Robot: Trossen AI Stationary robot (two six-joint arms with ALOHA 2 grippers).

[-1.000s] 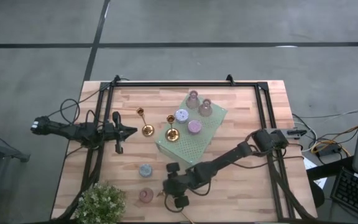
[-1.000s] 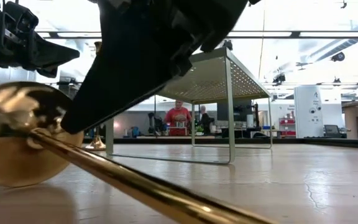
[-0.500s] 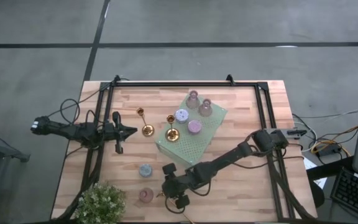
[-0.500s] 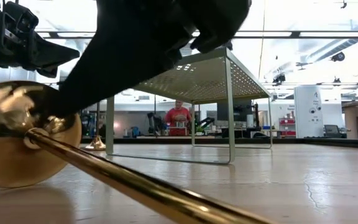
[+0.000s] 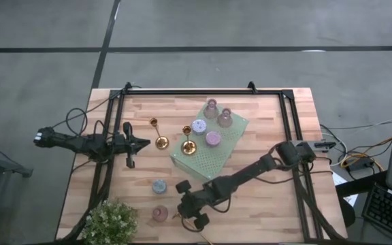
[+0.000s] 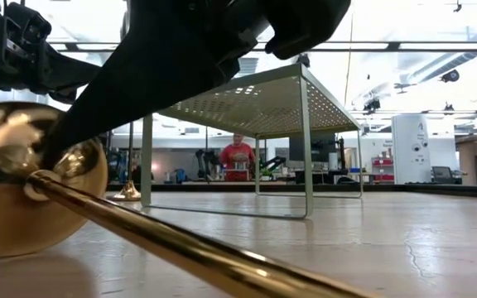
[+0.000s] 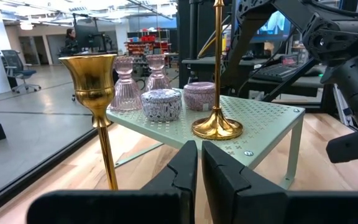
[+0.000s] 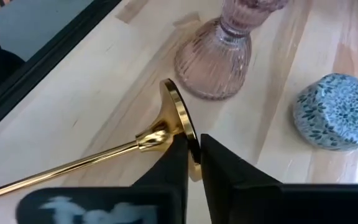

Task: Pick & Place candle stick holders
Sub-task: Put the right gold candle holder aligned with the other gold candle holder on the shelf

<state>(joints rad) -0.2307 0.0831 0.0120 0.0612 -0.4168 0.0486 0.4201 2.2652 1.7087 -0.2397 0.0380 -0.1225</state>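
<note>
Gold candlestick (image 8: 104, 155) lies on its side at the table's near edge; our right gripper (image 8: 193, 155) pinches only its base rim (thin purchase), so lifting might let it swivel loose.

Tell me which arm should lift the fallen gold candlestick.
Right. Its end effector is already shut on the fallen gold candlestick base rim; the left end effector sits away by the upright ones.

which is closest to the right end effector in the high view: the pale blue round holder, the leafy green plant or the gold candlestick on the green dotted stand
1. Pale blue round holder, just left of the right end effector.
2. Leafy green plant, table's near-left corner.
3. Gold candlestick on the green dotted stand, farther back.
</note>
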